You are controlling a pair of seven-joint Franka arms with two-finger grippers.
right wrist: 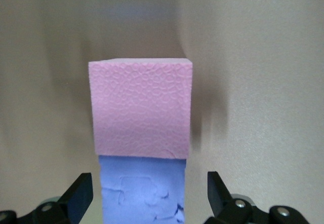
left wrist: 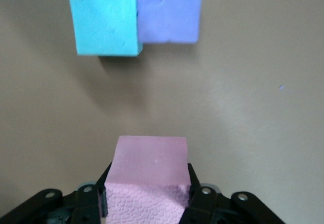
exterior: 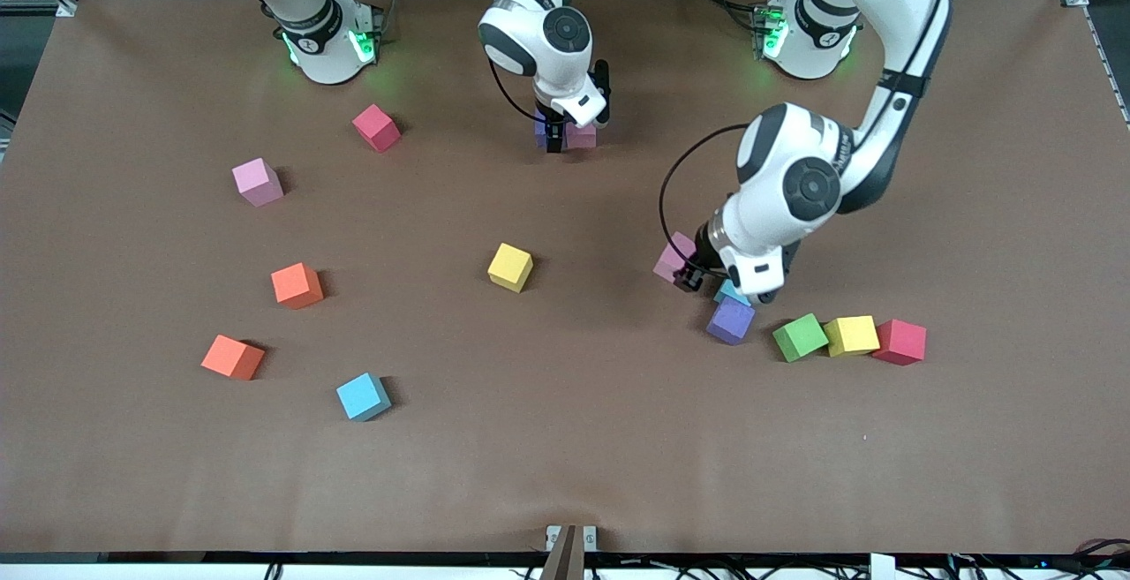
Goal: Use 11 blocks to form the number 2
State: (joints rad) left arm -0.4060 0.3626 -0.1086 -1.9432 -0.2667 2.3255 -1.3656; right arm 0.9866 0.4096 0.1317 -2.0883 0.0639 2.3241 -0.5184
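Left wrist view: our left gripper (left wrist: 147, 203) clamps a pink cube (left wrist: 148, 176), blue cube (left wrist: 105, 21) ahead. Our right gripper (right wrist: 147, 196) straddles a purple cube (right wrist: 142, 191), fingers spread.

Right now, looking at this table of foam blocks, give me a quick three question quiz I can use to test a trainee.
1. True or false: the left gripper has its jaws shut on a pink block.
2. Which block touches the green block? A) a yellow block B) an orange block C) a sky-blue block
3. Fill in: the right gripper has its jaws open on either side of a ____ block.
Key: 1 true; 2 A; 3 purple block.
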